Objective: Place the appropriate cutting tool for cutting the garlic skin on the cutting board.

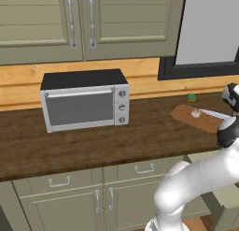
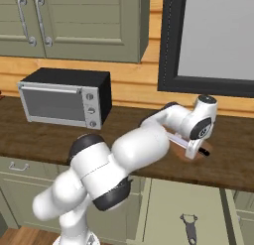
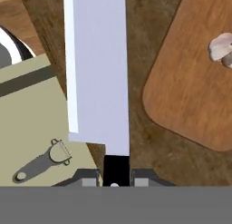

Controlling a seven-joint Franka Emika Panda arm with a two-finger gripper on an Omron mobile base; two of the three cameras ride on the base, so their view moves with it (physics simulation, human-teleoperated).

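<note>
gripper (image 3: 115,180) clenched on the knife (image 3: 97,69) by its black handle, blade pointing away, carried over the counter (image 1: 93,141) edge just beside the board (image 3: 190,82), likely for set-down. hand view shows the grasp; left base view shows the garlic (image 1: 195,114) on the board.

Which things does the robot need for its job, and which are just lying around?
Needed: knife, held in the gripper; garlic; cutting board.

Lying about: toaster oven; small green object; peeler in the open drawer.
</note>
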